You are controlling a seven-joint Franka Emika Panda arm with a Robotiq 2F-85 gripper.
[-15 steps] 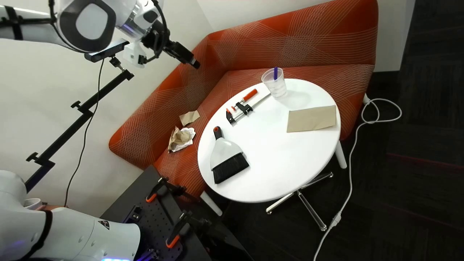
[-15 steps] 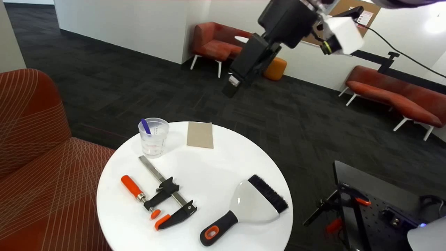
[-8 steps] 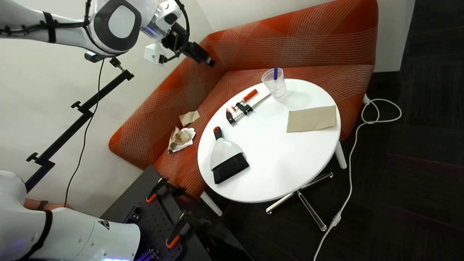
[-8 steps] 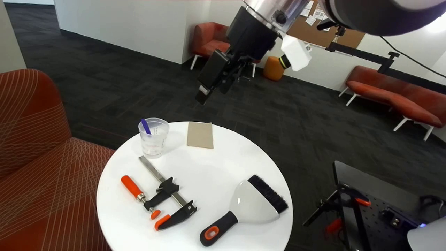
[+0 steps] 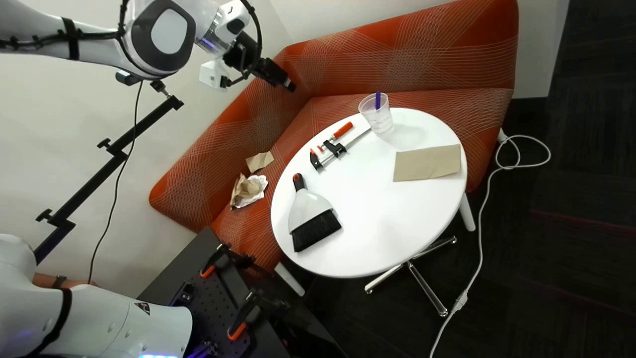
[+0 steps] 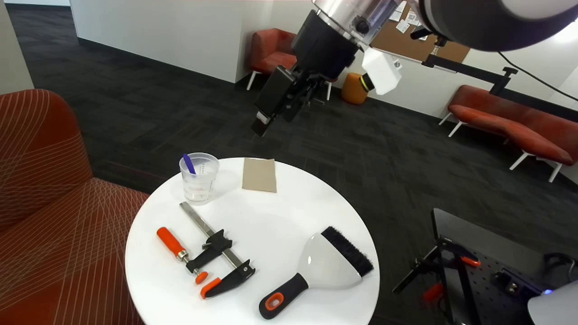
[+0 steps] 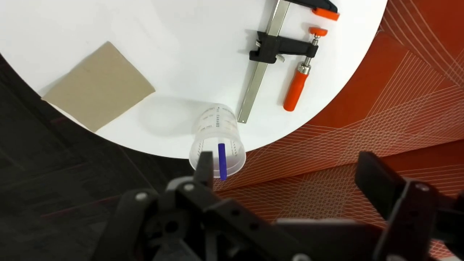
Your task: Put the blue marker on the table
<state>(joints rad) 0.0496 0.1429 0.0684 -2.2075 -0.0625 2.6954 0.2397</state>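
Observation:
The blue marker [image 5: 378,101] stands tilted in a clear plastic cup [image 5: 376,121], its blue end above the rim. It also shows in an exterior view [image 6: 189,164] and in the wrist view [image 7: 222,161]. The cup stands near the edge of the round white table [image 6: 275,225]. My gripper [image 7: 286,161] is open and empty, with its fingers wide apart. In the wrist view its left finger [image 7: 205,168] overlaps the cup's rim, left of the marker. In both exterior views the gripper [image 6: 274,119] is high up, well apart from the cup and marker.
A bar clamp with an orange handle [image 6: 170,241] lies beside the cup. A tan pad [image 6: 259,175] lies near the table's edge. A dustpan with a black brush [image 5: 315,229] lies on the table. An orange-red couch [image 5: 412,54] stands behind the table.
The arm has moved in over the table, toward the cup, mostly in the first half second; it has barely moved since. The marker, cup and other table objects have stayed in place.

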